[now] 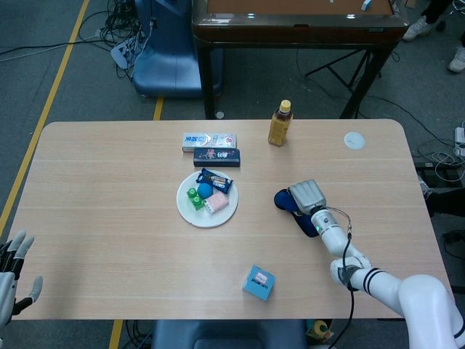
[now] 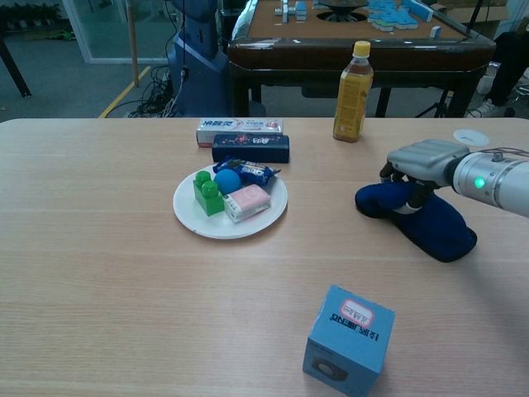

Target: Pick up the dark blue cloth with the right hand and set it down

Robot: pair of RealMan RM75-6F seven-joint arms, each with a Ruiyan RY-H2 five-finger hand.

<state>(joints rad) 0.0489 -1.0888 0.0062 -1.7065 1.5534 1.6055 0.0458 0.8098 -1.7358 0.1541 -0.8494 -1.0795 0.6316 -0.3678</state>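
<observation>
The dark blue cloth (image 1: 284, 201) (image 2: 433, 229) lies in a long heap on the table, right of the plate. My right hand (image 1: 307, 195) (image 2: 425, 160) sits on top of its left end, and its fingers (image 2: 402, 196) curl down into the fabric and grip it. The cloth's underside touches the tabletop along its whole length in the chest view. My left hand (image 1: 12, 271) hangs at the table's near left corner, fingers spread and holding nothing; only the head view shows it.
A white plate (image 1: 184, 210) (image 2: 266, 221) holds green blocks, a blue ball, a pink eraser and a snack pack. Behind it lie a toothpaste box (image 2: 239, 126) and a dark box (image 2: 250, 148). A tea bottle (image 2: 352, 81) stands at the back, a blue carton (image 2: 347, 341) near the front, and a white disc (image 1: 354, 140) at far right.
</observation>
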